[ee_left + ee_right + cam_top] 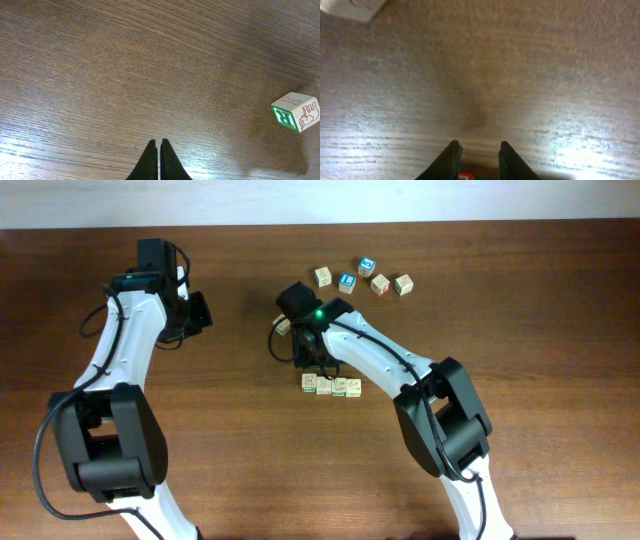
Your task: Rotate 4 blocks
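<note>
A brown wooden table fills the room's middle, with a black-and-white arm rising from each near corner. The right arm reaches in toward the centre, and the left arm bends off toward the far left side.

The right gripper hangs just behind the left end of the four blocks, which lie in a tight row, side by side and touching, at the middle of the table. From its own camera the two fingers stand apart with bare wood showing between them. A scrap of red and white sits low between them at the picture's edge, and I cannot tell whether it is gripped.

The left gripper is closed, its tips pressed together over bare wood and holding nothing.

Five loose blocks are scattered on the far side, just right of centre, two of them blue-faced. A lone block with a green R lies between the two grippers.
</note>
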You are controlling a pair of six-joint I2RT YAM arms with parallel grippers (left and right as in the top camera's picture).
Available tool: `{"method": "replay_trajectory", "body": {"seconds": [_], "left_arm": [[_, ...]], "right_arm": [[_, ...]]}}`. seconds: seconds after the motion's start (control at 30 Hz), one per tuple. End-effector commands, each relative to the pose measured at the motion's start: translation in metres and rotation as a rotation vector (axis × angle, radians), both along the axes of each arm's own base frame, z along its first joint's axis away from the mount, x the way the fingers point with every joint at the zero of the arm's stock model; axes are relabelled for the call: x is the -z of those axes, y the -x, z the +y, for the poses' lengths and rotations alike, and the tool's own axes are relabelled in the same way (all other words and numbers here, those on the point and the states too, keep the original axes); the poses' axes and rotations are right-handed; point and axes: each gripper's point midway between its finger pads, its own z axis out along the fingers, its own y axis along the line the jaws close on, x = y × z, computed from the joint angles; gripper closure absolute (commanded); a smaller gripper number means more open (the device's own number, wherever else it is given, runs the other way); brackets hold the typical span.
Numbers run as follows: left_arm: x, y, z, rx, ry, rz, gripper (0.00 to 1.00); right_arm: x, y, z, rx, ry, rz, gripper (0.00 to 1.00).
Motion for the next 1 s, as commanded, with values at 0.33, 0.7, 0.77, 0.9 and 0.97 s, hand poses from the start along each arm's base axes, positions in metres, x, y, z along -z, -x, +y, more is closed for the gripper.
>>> {"method": "replay_trajectory", "body": {"seconds": [0.33, 0.7, 0.77, 0.9, 0.97], "left_arm": [[0.002, 0.006, 0.001, 0.010, -0.008, 0.026, 0.96], [0.002, 0.006, -0.006, 0.026, -0.006, 0.026, 0.96], [0.002, 0.006, -0.007, 0.027, -0.006, 0.026, 0.96], [0.002, 0.006, -0.007, 0.027, -0.006, 0.026, 0.96], [0.002, 0.006, -0.007, 0.027, -0.006, 0.026, 0.95]], "right_arm": [[0.002, 0.016, 0.007, 0.002, -0.002, 0.055, 0.74], [0.003, 0.022, 0.006, -0.005, 0.010, 0.074, 0.74], [0.003, 0.023, 0.006, -0.005, 0.012, 0.077, 0.74], [0.003, 0.024, 0.005, -0.005, 0.017, 0.083, 0.74], [0.003, 0.025, 0.004, -0.005, 0.018, 0.085, 0.74]]}}
